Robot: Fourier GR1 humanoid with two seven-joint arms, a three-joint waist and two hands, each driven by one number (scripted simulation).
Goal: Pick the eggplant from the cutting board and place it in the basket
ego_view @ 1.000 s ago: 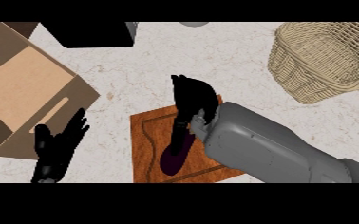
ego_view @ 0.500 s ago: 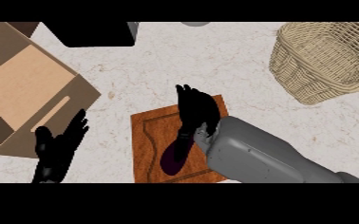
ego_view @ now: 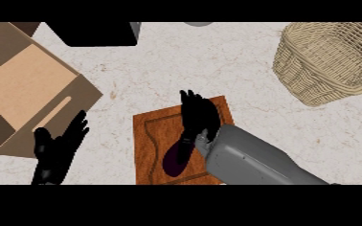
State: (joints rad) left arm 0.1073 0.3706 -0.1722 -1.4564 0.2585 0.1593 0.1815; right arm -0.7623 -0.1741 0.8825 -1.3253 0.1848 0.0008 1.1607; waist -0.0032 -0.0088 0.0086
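A pale, marbled stone counter [ego_view: 176, 62] fills the whole view, evenly lit, with faint brown veins across it. An open cardboard box [ego_view: 35, 86] sits at the counter's left edge, its flap with a slot lying toward the middle. A black block [ego_view: 96, 32] lies at the far edge, and a small grey round thing [ego_view: 199, 23] shows beside it, cut off.

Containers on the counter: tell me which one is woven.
The tan wicker basket at the view's right edge is woven, with rounded sides. The other, the brown cardboard box at the left, has flat plain walls and a slot handle.
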